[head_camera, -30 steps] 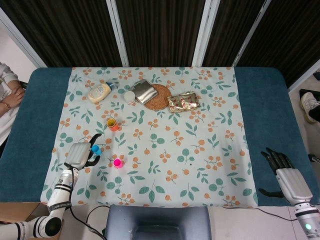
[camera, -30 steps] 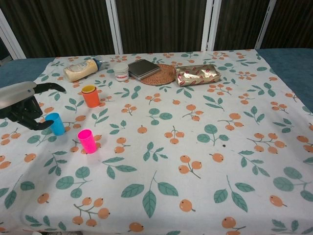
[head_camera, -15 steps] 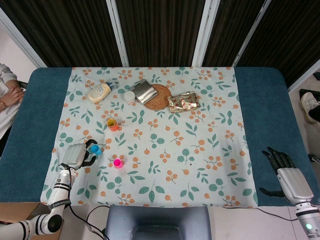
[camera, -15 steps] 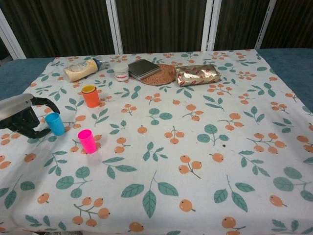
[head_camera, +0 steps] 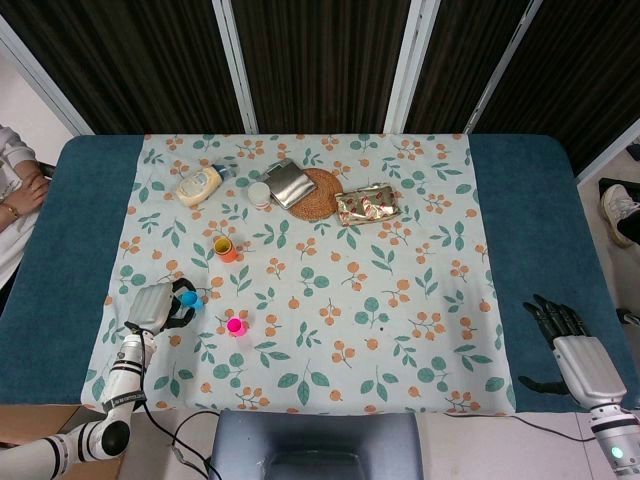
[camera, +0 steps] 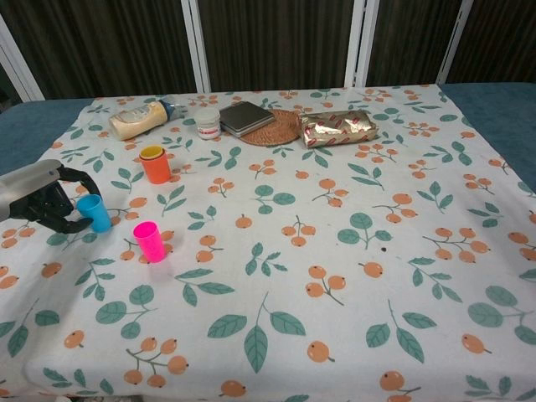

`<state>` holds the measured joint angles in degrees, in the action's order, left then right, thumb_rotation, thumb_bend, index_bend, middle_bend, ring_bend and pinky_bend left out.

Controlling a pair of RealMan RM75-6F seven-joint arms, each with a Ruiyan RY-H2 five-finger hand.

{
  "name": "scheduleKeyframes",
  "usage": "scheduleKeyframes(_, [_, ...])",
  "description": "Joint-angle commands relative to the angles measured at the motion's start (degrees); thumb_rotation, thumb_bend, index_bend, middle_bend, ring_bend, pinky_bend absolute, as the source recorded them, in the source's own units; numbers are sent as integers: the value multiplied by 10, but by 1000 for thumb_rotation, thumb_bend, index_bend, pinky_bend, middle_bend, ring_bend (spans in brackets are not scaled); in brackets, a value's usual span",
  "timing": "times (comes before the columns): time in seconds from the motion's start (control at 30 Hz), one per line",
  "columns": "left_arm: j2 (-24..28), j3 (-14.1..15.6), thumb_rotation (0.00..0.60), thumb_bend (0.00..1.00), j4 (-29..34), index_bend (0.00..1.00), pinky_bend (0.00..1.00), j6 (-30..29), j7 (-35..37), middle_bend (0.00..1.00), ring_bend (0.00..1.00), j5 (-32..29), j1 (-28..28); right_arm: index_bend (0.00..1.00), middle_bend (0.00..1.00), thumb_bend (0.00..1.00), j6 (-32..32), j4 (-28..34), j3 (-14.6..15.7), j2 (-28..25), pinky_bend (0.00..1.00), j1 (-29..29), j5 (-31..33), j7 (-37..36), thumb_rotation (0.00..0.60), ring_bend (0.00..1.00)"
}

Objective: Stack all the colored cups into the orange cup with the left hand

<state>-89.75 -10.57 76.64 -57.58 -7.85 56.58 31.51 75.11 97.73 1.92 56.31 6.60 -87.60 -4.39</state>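
A blue cup (head_camera: 188,298) (camera: 95,212) stands upright on the floral cloth near the front left. My left hand (head_camera: 155,305) (camera: 42,197) is beside it on its left, with a finger and the thumb curled around its sides, gripping it. Further back stands the orange cup (head_camera: 225,249) (camera: 155,164), with a yellow rim showing inside it. A pink cup (head_camera: 236,326) (camera: 151,241) stands to the right of the blue one, free of the hand. My right hand (head_camera: 575,355) is held above the front right edge of the table, fingers apart and empty, seen only in the head view.
At the back lie a cream bottle (head_camera: 198,185), a white jar (head_camera: 260,194), a grey case (head_camera: 288,184) on a woven mat (head_camera: 325,198), and a gold packet (head_camera: 367,204). A person's arm (head_camera: 15,190) shows at the left edge.
My left hand's fingers, partly open a second ago, have curled in around the blue cup. The cup has not moved. The right hand is still.
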Motion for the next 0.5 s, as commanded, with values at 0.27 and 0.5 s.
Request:
scheduleKeyframes(0.27, [0, -11, 600, 359, 6, 562, 1000, 4, 14, 1000, 1000, 3, 0, 0, 0, 189, -1, 1, 0, 1, 0, 0, 2, 4, 600, 0])
scheduleKeyframes(0.5, [13, -82, 600, 358, 26, 579, 1000, -22, 48, 1000, 1000, -1, 21, 0, 0, 189, -3, 1, 0, 2, 0, 1, 3, 4, 600, 0])
